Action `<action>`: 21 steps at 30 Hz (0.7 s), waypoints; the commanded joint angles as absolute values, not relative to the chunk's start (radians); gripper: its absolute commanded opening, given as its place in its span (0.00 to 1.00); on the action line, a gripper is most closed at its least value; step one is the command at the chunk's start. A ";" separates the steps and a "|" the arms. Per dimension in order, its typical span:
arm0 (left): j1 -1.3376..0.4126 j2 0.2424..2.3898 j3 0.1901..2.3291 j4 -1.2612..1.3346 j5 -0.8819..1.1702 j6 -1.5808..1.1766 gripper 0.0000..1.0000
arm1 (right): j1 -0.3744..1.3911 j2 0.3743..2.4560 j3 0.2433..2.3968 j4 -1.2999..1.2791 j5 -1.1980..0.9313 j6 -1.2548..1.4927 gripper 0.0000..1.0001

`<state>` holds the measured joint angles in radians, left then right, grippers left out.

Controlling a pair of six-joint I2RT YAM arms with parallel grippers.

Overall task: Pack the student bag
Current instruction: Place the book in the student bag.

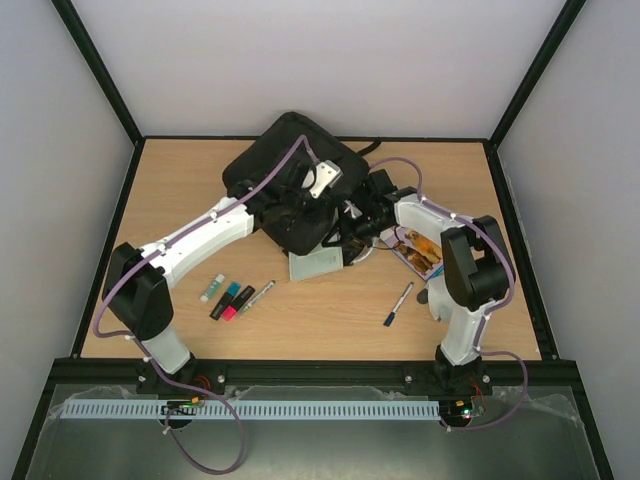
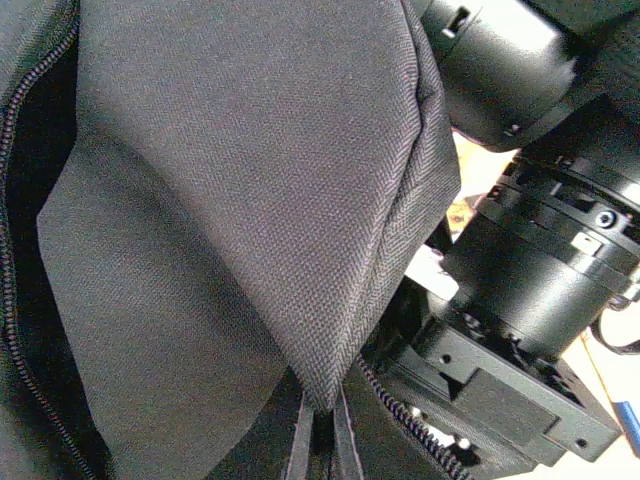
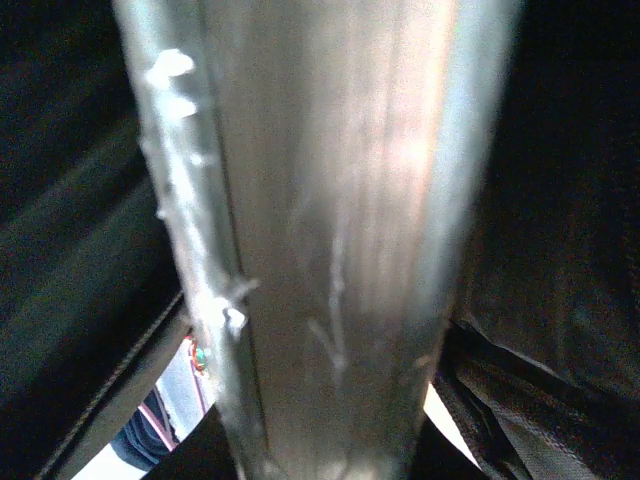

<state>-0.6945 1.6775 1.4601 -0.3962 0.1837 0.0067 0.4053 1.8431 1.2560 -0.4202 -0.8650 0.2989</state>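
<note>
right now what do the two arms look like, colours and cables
Left arm and right arm match: white shells on the long links, bulky black joint housings, black wrists, and black bases bolted to the frame. A lilac cable loops along each. No markings are readable.

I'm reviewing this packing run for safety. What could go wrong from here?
The left claw pinches only a fold of the student bag. If that fabric slips, the opening may fall shut on the silver object poised there. The right claw sits close beside the left one at the opening, so the two could collide or snag the zip.
</note>
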 commanded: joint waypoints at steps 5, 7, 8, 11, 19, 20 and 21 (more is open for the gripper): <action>-0.705 1.624 1.454 -0.346 0.235 0.046 0.03 | 0.405 1.803 1.235 -0.347 -0.764 0.302 0.50; -0.702 1.638 1.455 -0.347 0.212 0.038 0.03 | 0.405 1.767 1.221 -0.385 -0.727 0.270 0.58; -0.700 1.645 1.457 -0.349 0.198 0.034 0.02 | 0.405 1.748 1.212 -0.402 -0.715 0.254 0.61; -0.695 1.659 1.458 -0.352 0.173 0.026 0.03 | 0.405 1.686 1.164 -0.445 -0.692 0.195 0.65; -0.675 1.644 1.443 -0.348 0.149 0.018 0.02 | 0.405 1.567 1.043 -0.562 -0.686 0.032 0.68; -0.671 1.642 1.436 -0.346 0.150 0.019 0.03 | 0.405 1.547 1.027 -0.566 -0.694 0.020 0.68; -0.669 1.640 1.432 -0.345 0.152 0.018 0.02 | 0.405 1.523 1.011 -0.569 -0.696 0.007 0.67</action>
<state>-0.6827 1.6733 1.4406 -0.4057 0.1589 0.0166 0.4049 1.5948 1.0660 -0.4751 -0.6769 0.1070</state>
